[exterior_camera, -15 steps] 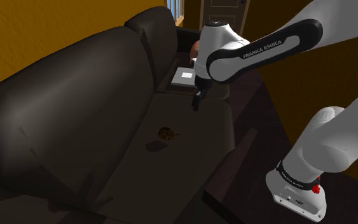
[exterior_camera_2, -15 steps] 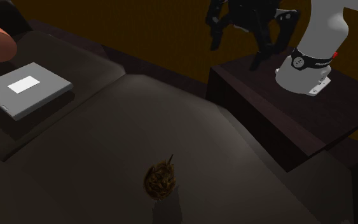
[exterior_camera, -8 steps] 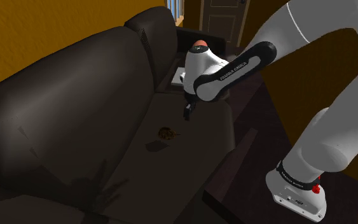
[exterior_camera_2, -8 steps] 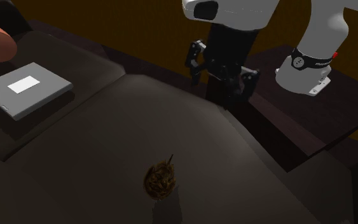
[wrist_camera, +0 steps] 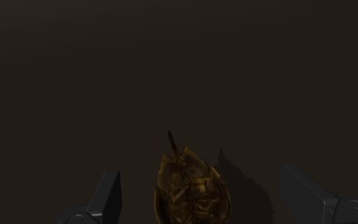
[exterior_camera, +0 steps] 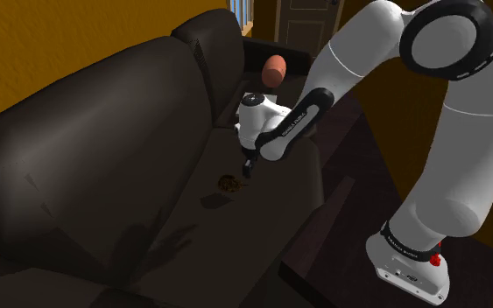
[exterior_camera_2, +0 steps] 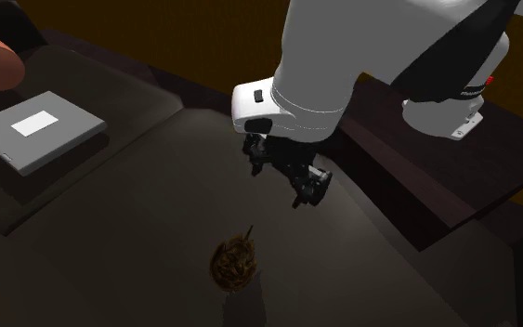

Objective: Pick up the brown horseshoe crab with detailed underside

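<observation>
The brown horseshoe crab (exterior_camera: 228, 184) lies belly-up on the dark sofa seat (exterior_camera: 235, 227), its ribbed underside and thin tail showing (wrist_camera: 190, 188). My black gripper (exterior_camera: 248, 168) hangs just above and beside it, open. From the second exterior view, the gripper (exterior_camera_2: 285, 174) hovers over the seat a short way beyond the crab (exterior_camera_2: 234, 263). In the wrist view the crab sits between the two spread fingers (wrist_camera: 107, 197), which do not touch it.
A grey flat box (exterior_camera_2: 36, 130) lies on the sofa's other seat cushion, with an orange-pink rounded object (exterior_camera: 275, 70) behind it. The sofa backrest (exterior_camera: 87, 131) rises at the shoulder view's left. A dark low table (exterior_camera_2: 417, 176) carries the robot's base.
The arm has swung down and toward the crab, bringing the open gripper from higher up to just above the seat next to the crab. The crab has not moved.
</observation>
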Robot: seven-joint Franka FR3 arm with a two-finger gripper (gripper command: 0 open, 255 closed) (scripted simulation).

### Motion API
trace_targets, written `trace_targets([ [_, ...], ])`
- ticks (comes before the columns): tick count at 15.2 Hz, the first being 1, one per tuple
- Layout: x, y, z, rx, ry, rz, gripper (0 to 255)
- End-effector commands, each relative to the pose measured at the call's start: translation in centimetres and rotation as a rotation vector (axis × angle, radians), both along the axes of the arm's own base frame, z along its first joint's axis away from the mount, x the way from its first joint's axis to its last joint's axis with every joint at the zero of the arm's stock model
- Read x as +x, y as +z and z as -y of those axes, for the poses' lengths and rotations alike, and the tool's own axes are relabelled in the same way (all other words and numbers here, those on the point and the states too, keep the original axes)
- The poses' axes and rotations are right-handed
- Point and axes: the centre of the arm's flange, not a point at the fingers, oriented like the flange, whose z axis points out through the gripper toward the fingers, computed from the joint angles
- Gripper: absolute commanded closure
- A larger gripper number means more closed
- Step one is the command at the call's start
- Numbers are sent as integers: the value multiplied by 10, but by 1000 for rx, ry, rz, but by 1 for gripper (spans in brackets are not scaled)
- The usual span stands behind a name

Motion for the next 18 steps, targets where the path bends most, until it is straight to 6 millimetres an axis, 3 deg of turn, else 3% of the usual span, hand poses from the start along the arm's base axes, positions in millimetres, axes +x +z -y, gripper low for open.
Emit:
trace_targets([
  [1, 11, -23, -3, -16, 16, -2, 0],
  [9, 59, -119, -9, -76, 75, -10, 0],
  [18, 61, -162, -9, -78, 77, -11, 0],
])
